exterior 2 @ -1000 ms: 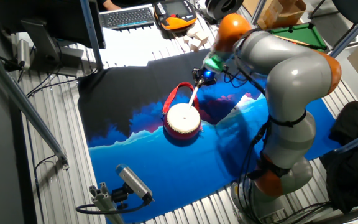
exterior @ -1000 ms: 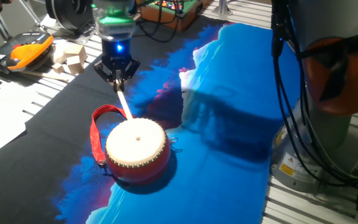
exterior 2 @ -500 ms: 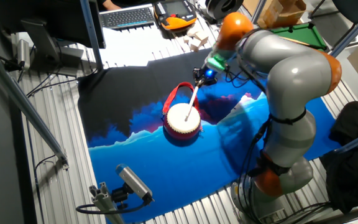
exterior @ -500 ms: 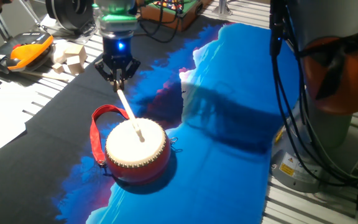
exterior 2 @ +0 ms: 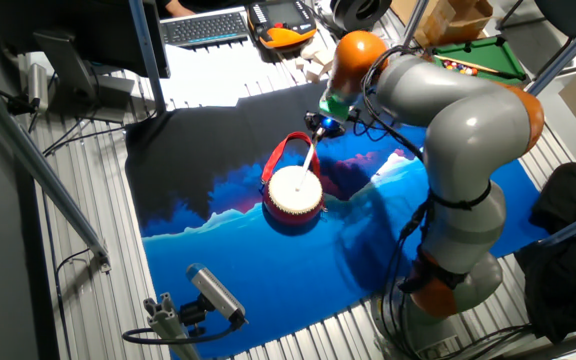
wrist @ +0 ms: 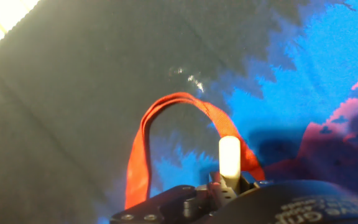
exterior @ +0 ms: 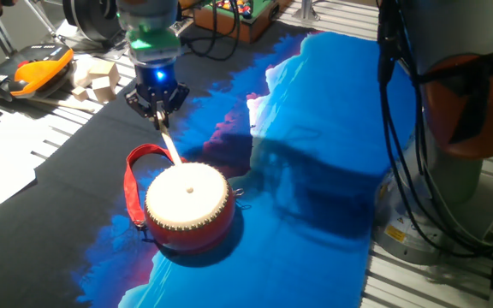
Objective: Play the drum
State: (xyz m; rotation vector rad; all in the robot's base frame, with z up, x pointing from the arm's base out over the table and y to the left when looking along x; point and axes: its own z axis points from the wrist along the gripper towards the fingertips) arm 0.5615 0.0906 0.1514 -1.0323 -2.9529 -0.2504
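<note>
Above the strap (exterior: 132, 180), the end effector (exterior: 157, 109) grips the stick (exterior: 169, 145); its tip sits over the middle of the drum (exterior: 188, 205). A swing could snag the strap.

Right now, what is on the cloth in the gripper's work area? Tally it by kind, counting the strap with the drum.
Drums: 1, the drum with its red strap.
Sticks: 1, the white stick, clamped in the gripper.
Total: 2.

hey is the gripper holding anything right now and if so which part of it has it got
Yes. The gripper is shut on the thin white stick, gripping it at its upper end; the free end points down toward the small red drum.
</note>
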